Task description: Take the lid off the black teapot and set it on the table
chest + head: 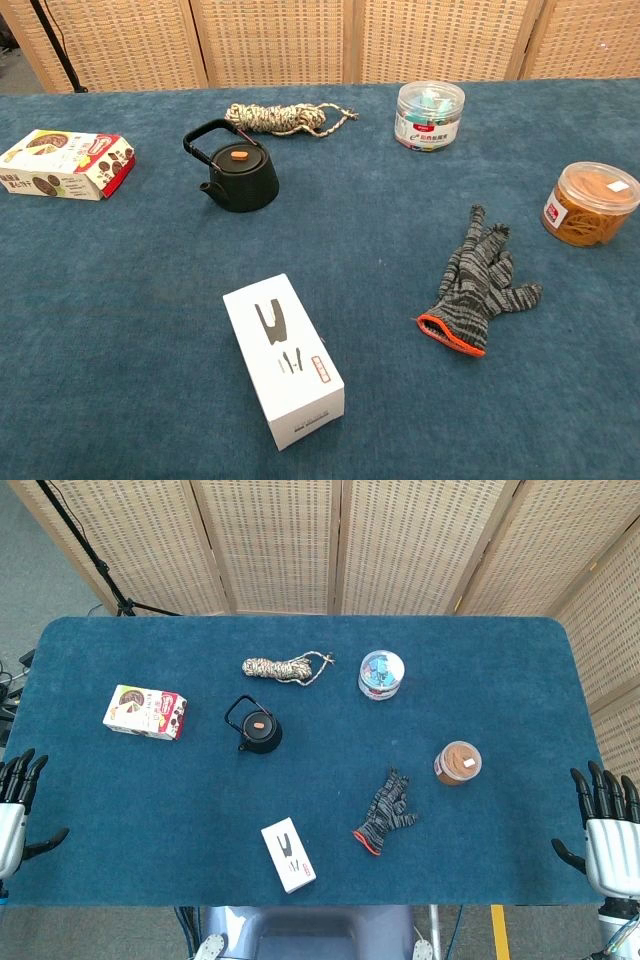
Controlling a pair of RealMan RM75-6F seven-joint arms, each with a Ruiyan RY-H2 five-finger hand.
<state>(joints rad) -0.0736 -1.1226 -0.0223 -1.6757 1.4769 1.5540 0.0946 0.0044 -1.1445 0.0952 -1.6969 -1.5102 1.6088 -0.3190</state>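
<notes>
Standing upright on the blue table (480, 660), left of centre, the teapot (260, 730) still wore its lid (259, 724), a black disc with an orange knob, and its handle was tipped back toward the far edge. Nothing touched it. The left hand (14, 805) hung at the near left corner of the table, fingers straight and spread, thumb out to the side, holding nothing; the right hand (606, 825) sat at the near right corner in the same way, fingers apart and empty. Both were well apart from the teapot, and neither showed in the chest view. A coiled rope (285, 666) lay just beyond the teapot, toward the far edge. A snack box (146, 711) lay flat to the left of the teapot, near the left side of the table. A clear tub (381, 675) with a clear lid and blue contents stood to the right of the rope. A second tub (458, 762), holding something brown, stood further right and nearer the front. Between that tub and the front edge a grey knit glove (386, 813) with an orange cuff lay flat, fingers pointing away from the robot. A white box (288, 854) printed with dark tool shapes lay near the front edge, in front of the teapot and well apart from it.
</notes>
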